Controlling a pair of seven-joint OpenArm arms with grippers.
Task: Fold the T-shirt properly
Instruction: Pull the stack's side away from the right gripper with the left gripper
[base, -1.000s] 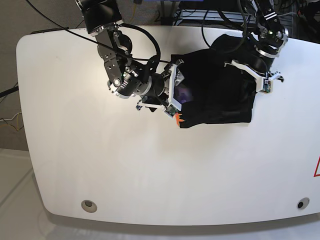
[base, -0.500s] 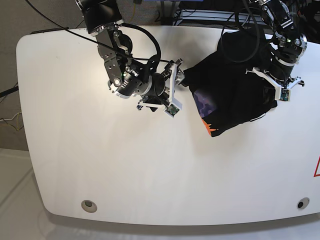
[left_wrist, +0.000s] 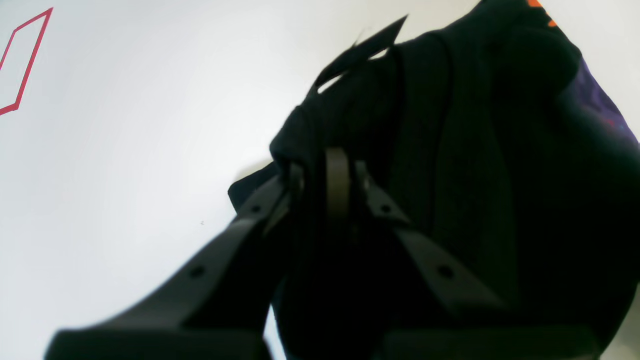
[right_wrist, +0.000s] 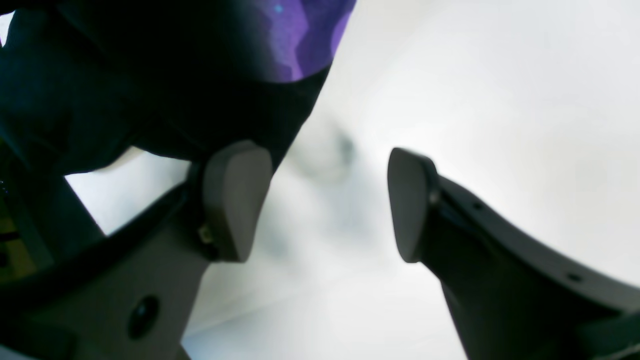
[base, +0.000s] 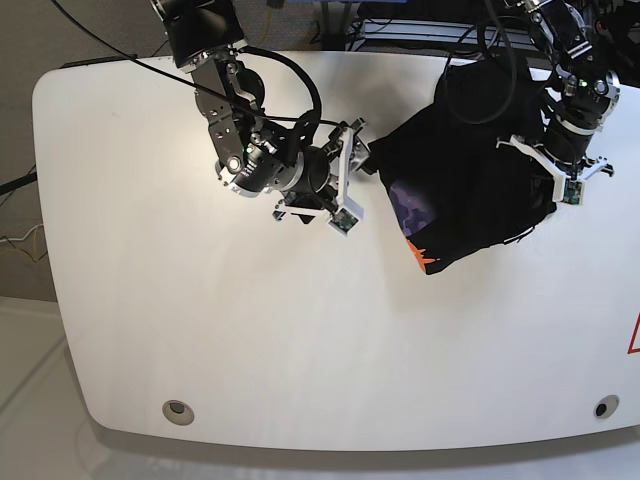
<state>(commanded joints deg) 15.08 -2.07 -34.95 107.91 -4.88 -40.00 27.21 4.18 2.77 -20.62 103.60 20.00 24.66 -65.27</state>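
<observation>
T-shirt (base: 470, 175): black cloth, matte, partly folded, with some soft folds and a fairly flat lower panel. It lies on the far right part of the table (base: 200, 330), its upper end near the far edge. A purple print patch (base: 408, 210) faces the near-left side, with a small orange tip (base: 418, 257) at the lowest corner. The long axis runs from upper right down to lower left, the orange corner pointing toward the table's middle. In the left wrist view the cloth hangs in vertical pleats, with a thin flap (left_wrist: 360, 50) sticking out at the top.

Left gripper (left_wrist: 330, 175): dark plastic fingers, drawn together and clamped on a fold of the T-shirt at its right side, near the table's right edge.

Right gripper (right_wrist: 320, 200): jaws apart, nothing between them. Rounded grey pads (right_wrist: 235, 200), smooth. It sits just left of the cloth; the left pad is close to the hem, but whether it touches cannot be told.

Table: white, smooth, slightly glossy, with rounded corners. There is wide bare surface at the left and near side. A red outline mark (base: 634, 335) sits at the right edge, and two round insets, one (base: 178, 409) at the near-left corner and one (base: 601, 408) at the near-right.
</observation>
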